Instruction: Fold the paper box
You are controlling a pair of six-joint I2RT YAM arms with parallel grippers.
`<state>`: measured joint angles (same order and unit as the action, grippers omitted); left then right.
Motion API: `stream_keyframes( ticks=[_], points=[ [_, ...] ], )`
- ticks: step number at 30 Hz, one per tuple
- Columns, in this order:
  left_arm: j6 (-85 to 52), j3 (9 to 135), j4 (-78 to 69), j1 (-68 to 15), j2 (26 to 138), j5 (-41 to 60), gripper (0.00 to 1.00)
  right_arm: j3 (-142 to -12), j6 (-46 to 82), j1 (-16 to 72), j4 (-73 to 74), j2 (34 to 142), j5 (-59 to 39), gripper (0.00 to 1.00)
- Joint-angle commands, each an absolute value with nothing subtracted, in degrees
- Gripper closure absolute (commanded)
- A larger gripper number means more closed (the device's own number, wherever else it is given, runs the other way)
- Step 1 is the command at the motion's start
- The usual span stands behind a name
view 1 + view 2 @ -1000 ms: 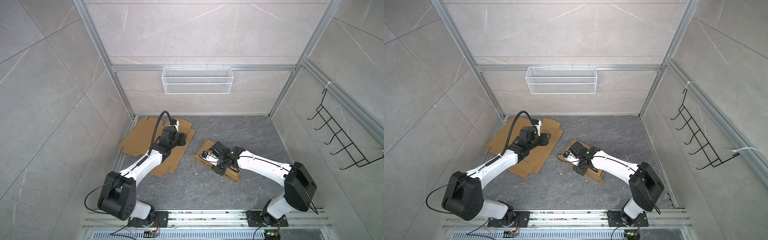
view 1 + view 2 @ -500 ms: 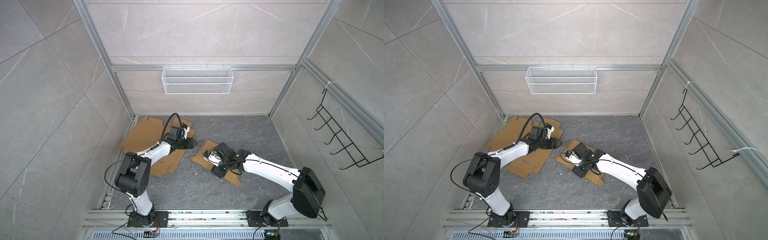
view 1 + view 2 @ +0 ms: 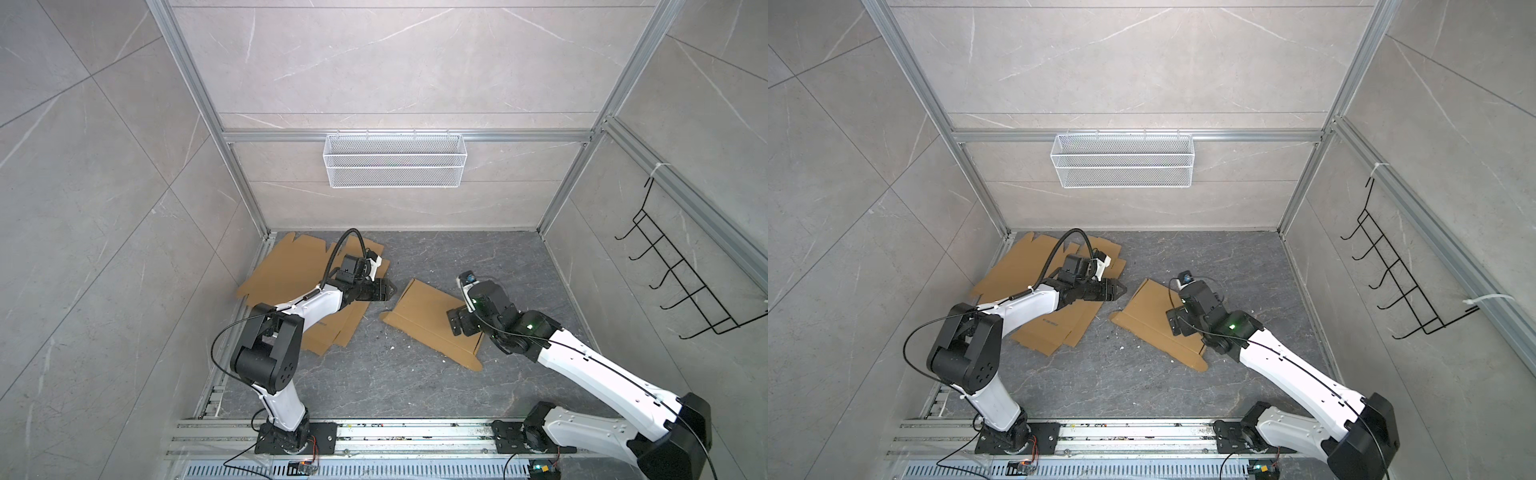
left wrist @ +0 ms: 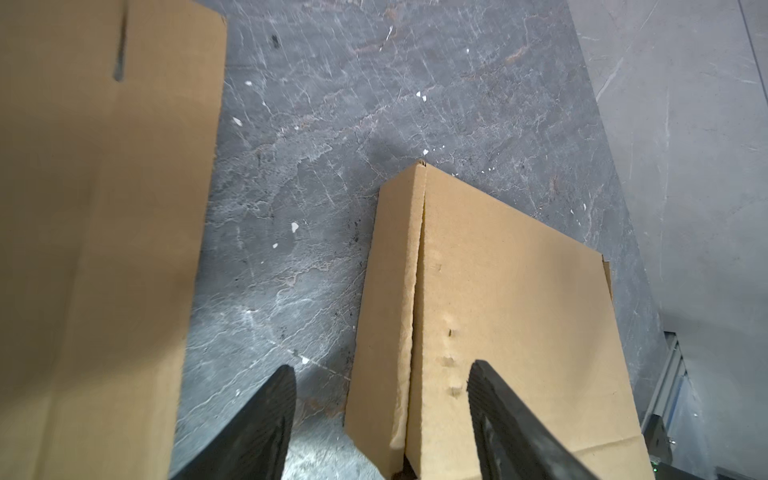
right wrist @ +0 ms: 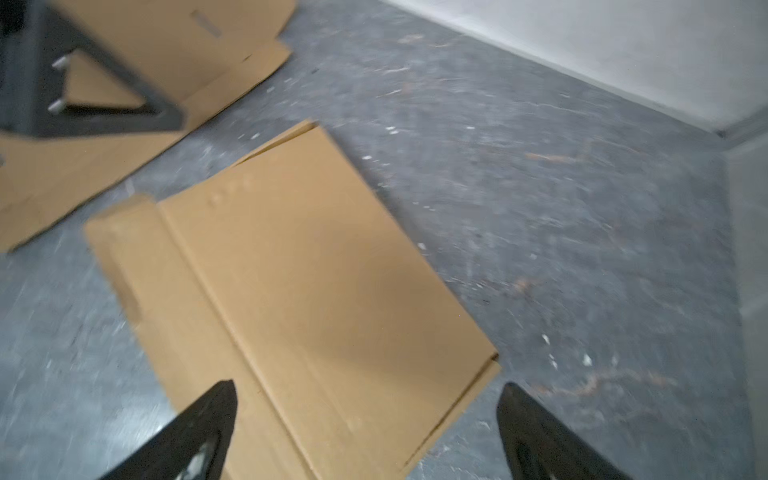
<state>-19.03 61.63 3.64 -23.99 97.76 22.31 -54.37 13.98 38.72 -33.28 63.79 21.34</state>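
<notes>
We found the box [image 3: 428,320] flat near the middle of the floor [image 3: 395,386], the left gripper [image 3: 390,289] and right gripper [image 3: 456,324] both open, holding nothing; we feared any push would merely slide it.

The left claw [image 4: 382,368] hangs spread wide, holding nothing, over one end of the folded paper box [image 4: 498,311]. Beside the box, across bare grey tabletop [image 4: 374,83], lies flat cardboard [image 4: 104,249].

Robot lab cell: stone-look wall panels [image 3: 395,62], aluminium frame [image 3: 395,136], left arm [image 3: 316,305] and right arm [image 3: 590,370] on base rail [image 3: 415,432], wire basket [image 3: 395,166].
</notes>
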Motion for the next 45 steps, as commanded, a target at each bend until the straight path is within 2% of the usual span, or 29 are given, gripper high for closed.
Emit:
stream_keyframes(
  ticks=[1, 6, 10, 15, 16, 20, 22, 24, 29, 36, 40, 45],
  points=[
    [-17.16, 61.3, 1.25, -24.0, 94.38, 19.3, 0.31, -52.63, 26.32, 36.04, -39.21, 63.68, 26.78, 0.0],
    [-19.45, 63.03, 3.2, -24.09, 95.7, 22.91, 0.31, -46.21, 32.19, 27.1, -37.02, 58.3, 7.67, 0.05],
    [-18.59, 62.89, 5.89, -24.45, 95.63, 21.71, 0.33, -41.53, 35.89, 21.71, -34.77, 56.11, -4.34, 0.09],
    [-14.35, 63.14, 11.79, -26.87, 91.75, 9.28, 0.3, -34.94, 39.41, 15.29, -29.25, 53.88, -13.6, 0.11],
    [-14.19, 62.74, 11.84, -27.06, 90.59, 6.33, 0.27, -34.22, 39.79, 14.16, -28.66, 54.08, -14.6, 0.11],
    [-17.57, 60.56, 11.78, -26.72, 86.48, -7.0, 0.01, -31.15, 40.84, 9.99, -25.87, 54.34, -19.13, 0.11],
    [-20.71, 59.27, 11.73, -25.79, 84.91, -9.42, 0.0, -29.96, 40.98, 7.58, -25.08, 53.69, -21.41, 0.12],
    [-21.4, 57.77, 9.85, -23.52, 84.2, -2.65, 0.01, -29.03, 40.24, 4.93, -25.23, 53.1, -23.47, 0.12],
    [-19.17, 59.89, 10.43, -23.06, 86.53, 10.7, 0.18, -27.15, 38.03, -0.94, -23.95, 54.16, -30.36, 0.13],
    [-15.31, 65.72, 9.49, -25.64, 96.7, 25.44, 0.19, -25.83, 36.37, -1.67, -16.53, 60.35, -36.73, 0.19],
    [-13.99, 69.23, 9.66, -27.9, 101.9, 28.18, 0.2, -25.93, 34.92, -1.67, -16.06, 61.93, -36.56, 0.21],
    [-13.55, 70.23, 10.07, -28.46, 106.09, 29.41, 0.29, -25.53, 34.16, -1.65, -14.45, 63.69, -36.74, 0.26]
  ],
)
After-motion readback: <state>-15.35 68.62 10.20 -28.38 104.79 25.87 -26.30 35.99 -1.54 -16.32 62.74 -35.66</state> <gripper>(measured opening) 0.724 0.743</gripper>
